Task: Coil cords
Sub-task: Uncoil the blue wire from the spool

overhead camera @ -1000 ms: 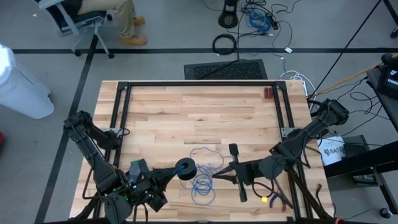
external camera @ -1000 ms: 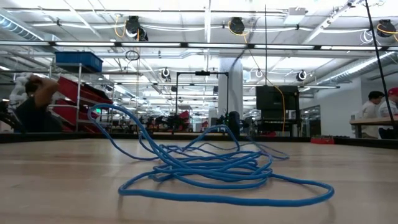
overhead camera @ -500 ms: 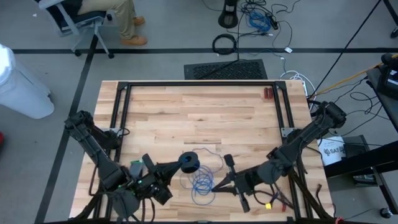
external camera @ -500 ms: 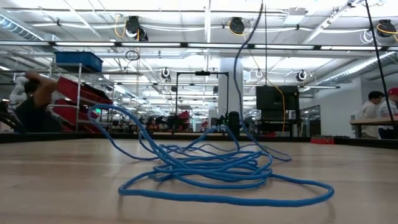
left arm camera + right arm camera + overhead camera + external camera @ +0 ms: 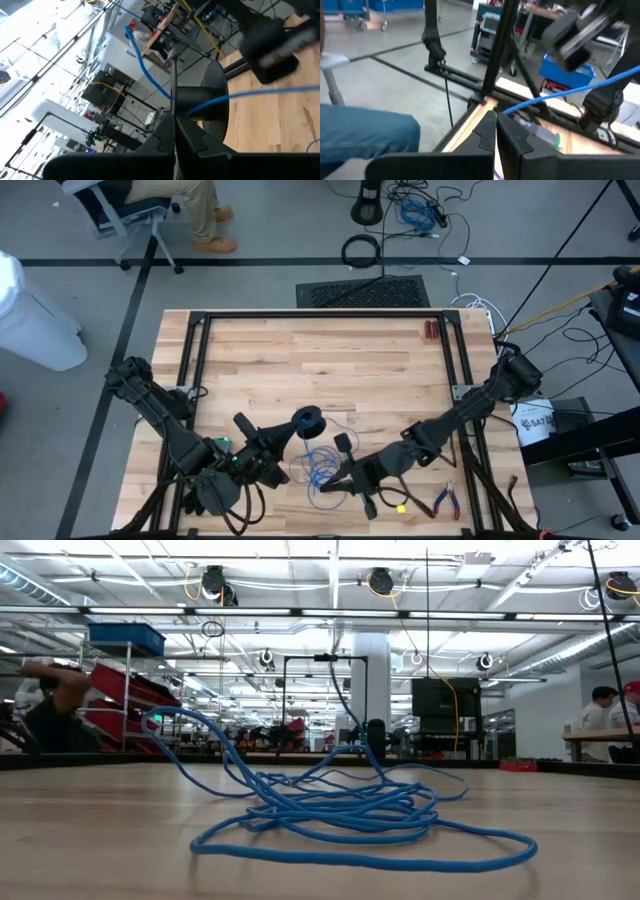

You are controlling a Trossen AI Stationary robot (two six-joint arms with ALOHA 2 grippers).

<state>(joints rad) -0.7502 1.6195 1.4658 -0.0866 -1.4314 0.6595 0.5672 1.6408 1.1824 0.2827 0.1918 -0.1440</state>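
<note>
The blue cord (image 5: 325,466) lies in a loose pile near the table's front edge; the low view shows the same pile (image 5: 340,812) resting on the wood. My left gripper (image 5: 292,436) is shut on a black spool (image 5: 308,420) just left of the pile, and part of the cord (image 5: 197,107) is wound on the spool's hub. My right gripper (image 5: 322,483) is at the pile's near right side, shut on a strand of the cord. That strand (image 5: 570,90) runs straight from the right gripper to the spool. My left gripper pinches the spool by the rim of its near flange (image 5: 173,102) between its two fingers, coming level from the table's left. The spool is lifted clear of the table with its axis roughly upright. My right gripper pinches one strand of the cord (image 5: 512,109) between its fingertips, coming nearly level from the table's right. The strand leaves the fingertips in a straight line toward the spool.
Red-handled pliers (image 5: 445,501) and a small yellow item (image 5: 400,507) lie at the front right. A black frame (image 5: 200,330) borders the board, with a red object (image 5: 430,330) at its far right corner. Bare wood lies beyond the pile.
My left gripper has carried the spool toward the far edge and a little right, turning slightly. My right gripper has moved toward the table's left and near edge and has come down, drawing its strand along. Both have stayed shut. The pile has kept its place.
</note>
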